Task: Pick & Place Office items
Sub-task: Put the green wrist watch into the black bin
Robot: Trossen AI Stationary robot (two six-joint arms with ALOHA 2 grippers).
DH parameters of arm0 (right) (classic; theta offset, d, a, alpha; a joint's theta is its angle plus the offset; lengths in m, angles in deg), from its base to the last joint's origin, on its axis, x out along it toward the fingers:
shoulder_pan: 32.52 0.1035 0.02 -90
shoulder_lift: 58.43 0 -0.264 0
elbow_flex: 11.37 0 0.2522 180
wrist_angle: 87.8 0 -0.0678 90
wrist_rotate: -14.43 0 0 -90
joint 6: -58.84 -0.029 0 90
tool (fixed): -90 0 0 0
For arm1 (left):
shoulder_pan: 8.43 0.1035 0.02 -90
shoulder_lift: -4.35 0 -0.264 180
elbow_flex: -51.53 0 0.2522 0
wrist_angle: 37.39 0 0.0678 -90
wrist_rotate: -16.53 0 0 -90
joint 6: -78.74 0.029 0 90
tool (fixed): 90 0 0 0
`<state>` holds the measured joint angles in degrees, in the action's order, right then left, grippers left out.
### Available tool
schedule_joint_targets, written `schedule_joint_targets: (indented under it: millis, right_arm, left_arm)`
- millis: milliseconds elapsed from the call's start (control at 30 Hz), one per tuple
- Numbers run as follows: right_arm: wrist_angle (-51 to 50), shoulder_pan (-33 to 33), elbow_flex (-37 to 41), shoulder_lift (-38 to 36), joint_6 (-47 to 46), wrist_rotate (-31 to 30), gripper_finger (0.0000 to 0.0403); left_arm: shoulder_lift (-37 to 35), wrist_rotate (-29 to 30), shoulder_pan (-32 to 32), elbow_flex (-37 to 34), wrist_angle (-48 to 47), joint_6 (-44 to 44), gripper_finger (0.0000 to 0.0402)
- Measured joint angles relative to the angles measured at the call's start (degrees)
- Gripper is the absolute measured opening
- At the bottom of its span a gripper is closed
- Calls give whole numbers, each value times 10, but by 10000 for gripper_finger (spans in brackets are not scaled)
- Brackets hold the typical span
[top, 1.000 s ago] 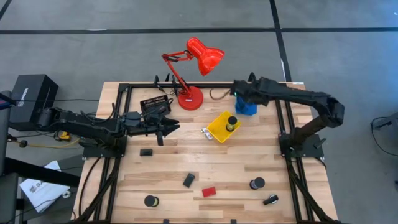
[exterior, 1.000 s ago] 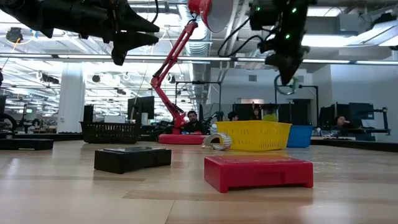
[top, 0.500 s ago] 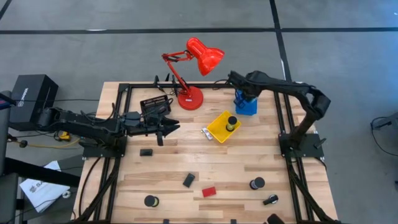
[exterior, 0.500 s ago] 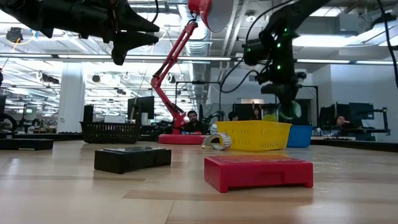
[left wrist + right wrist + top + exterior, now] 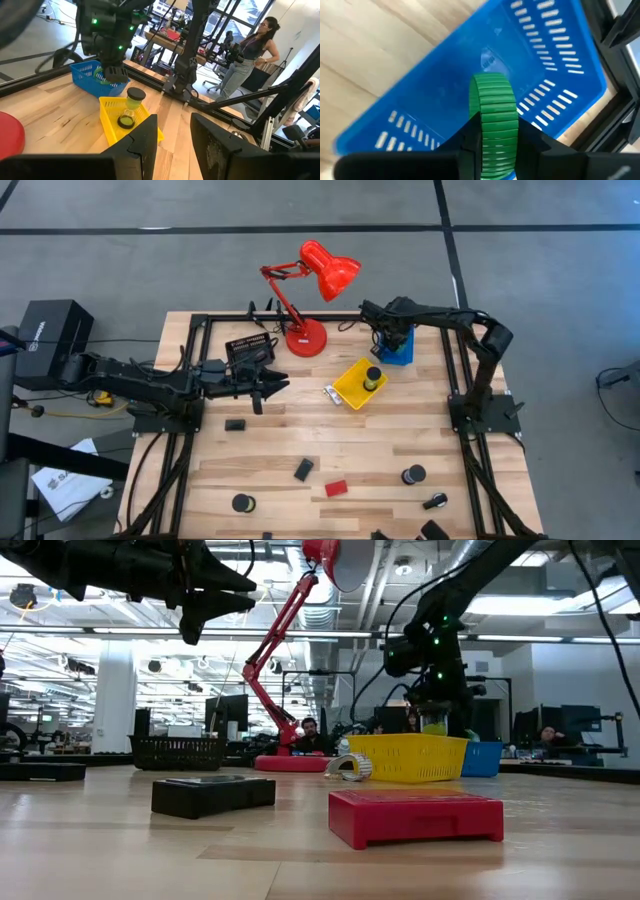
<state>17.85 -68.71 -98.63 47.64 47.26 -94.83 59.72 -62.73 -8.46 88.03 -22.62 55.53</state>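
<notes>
Now the right claw, clamping the green cylinder, has lowered over the blue tray.

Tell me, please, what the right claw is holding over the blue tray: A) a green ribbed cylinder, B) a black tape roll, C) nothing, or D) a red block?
A: in the right wrist view the right claw is shut on the green ribbed cylinder, with the blue tray directly behind it.
</notes>
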Motion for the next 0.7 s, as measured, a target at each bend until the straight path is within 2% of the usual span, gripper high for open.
schedule_joint_targets:
  millis: [500, 633, 700]
  right_arm:
    - [-14, 1, 0, 20, 3, -2, 67]
    - [-15, -4, 0, 20, 91, 11, 67]
    - [-15, -7, 0, 20, 103, 12, 67]
  left_arm:
    - [0, 2, 0, 0, 0, 0, 112]
    - [0, 2, 0, 0, 0, 0, 112]
    - [0, 2, 0, 0, 0, 0, 112]
